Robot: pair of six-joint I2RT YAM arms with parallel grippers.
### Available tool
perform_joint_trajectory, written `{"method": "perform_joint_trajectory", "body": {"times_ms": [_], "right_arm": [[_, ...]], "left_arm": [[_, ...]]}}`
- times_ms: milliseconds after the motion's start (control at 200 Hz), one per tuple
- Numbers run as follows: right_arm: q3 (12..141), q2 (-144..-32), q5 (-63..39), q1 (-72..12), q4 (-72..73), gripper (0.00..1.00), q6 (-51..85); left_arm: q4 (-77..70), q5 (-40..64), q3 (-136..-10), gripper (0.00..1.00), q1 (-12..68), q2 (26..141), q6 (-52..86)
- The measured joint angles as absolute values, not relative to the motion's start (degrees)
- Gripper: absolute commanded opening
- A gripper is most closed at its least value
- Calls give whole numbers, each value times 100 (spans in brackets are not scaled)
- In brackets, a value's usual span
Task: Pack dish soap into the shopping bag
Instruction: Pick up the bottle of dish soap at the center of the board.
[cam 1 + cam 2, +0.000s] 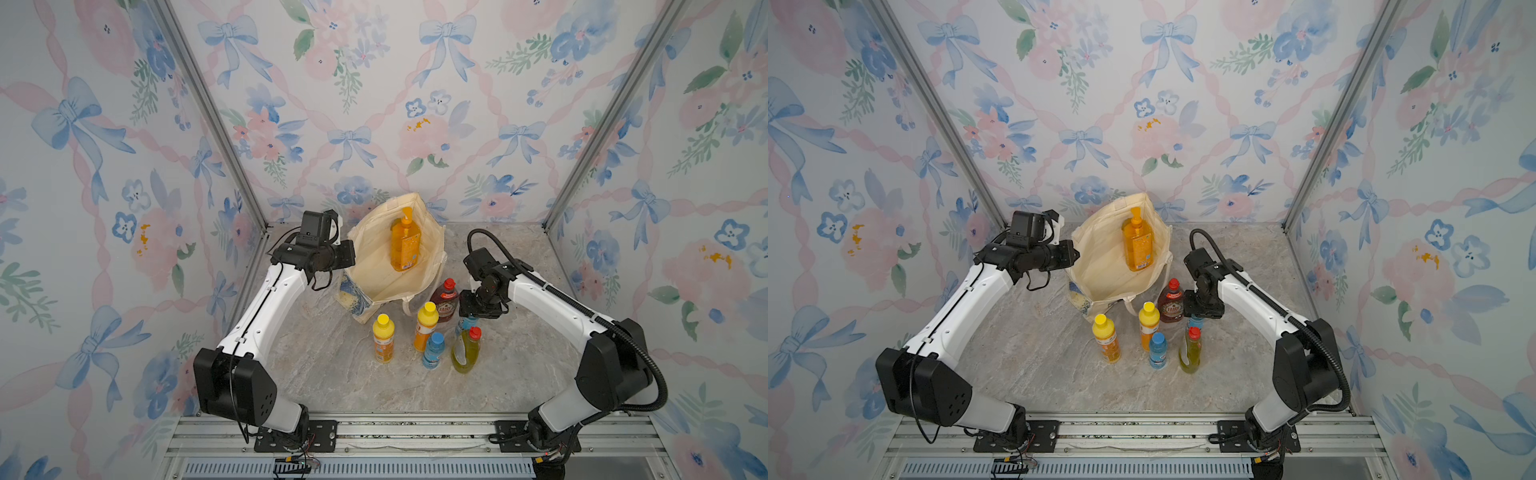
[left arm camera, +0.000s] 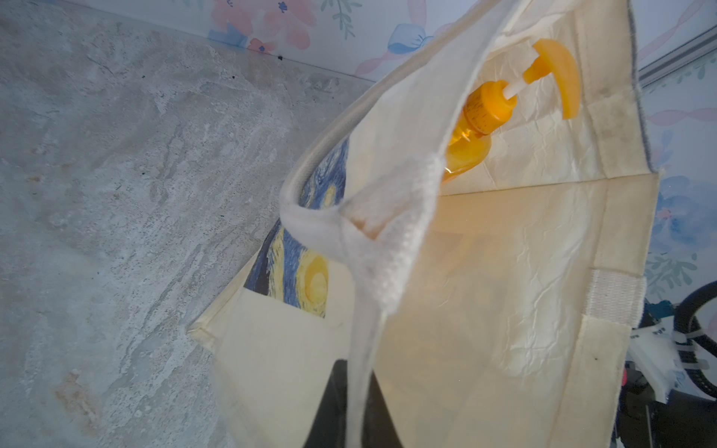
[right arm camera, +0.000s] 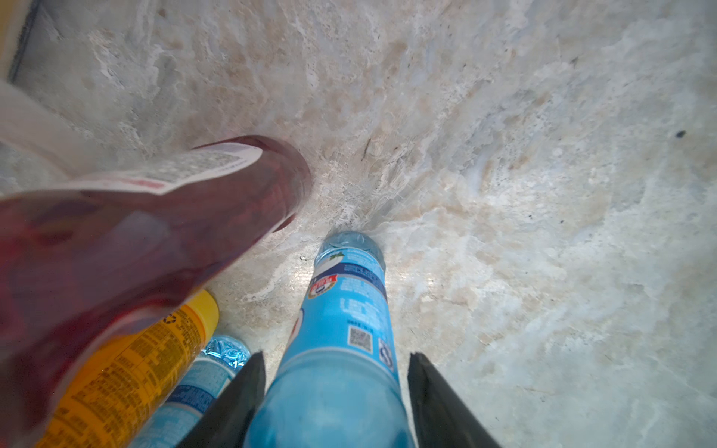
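Observation:
The cream shopping bag (image 1: 372,266) stands open at the back with the big orange pump bottle (image 1: 404,245) upright inside it. My left gripper (image 2: 359,391) is shut on the bag's rim strap (image 2: 364,349) at its left side. In front of the bag stand a dark-red bottle (image 1: 444,303), two orange yellow-capped bottles (image 1: 383,338) (image 1: 424,326), a blue bottle (image 1: 433,351) and a yellow-green bottle (image 1: 466,349). My right gripper (image 3: 336,353) is open and straddles a second blue bottle (image 3: 345,310), with a gap on one side. My right wrist mostly hides that bottle from above.
The marble tabletop (image 1: 332,374) has bare room in front of the bottles and to the right (image 1: 532,365). Flowered walls close in the left, back and right sides. The dark-red bottle (image 3: 155,232) stands close beside my right gripper.

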State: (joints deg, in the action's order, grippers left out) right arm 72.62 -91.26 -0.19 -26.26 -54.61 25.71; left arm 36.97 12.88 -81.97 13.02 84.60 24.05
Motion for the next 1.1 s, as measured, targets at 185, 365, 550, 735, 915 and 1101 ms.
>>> {"method": "perform_joint_trajectory", "body": {"times_ms": [185, 365, 550, 735, 915, 1101], "right_arm": [[7262, -9126, 95, -2644, -5500, 42, 2556], [7262, -9126, 327, -2659, -5662, 23, 2545], [7537, -9078, 779, -2685, -6069, 3, 2506], [8569, -8805, 1439, -2685, -6606, 0, 2351], [10121, -8733, 1874, -2685, -6954, 0, 2036], [11666, -8842, 1970, -2764, -7083, 0, 1623]], "left_arm": [[3697, 1291, -8243, 0, 1299, 8510, 2405], [3701, 1293, -8305, 0, 1302, 8545, 2405], [3699, 1313, -8307, 0, 1302, 8567, 2405], [3699, 1334, -8307, 0, 1302, 8571, 2403], [3699, 1341, -8311, 0, 1302, 8573, 2403], [3697, 1367, -8315, 0, 1323, 8593, 2401]]}}
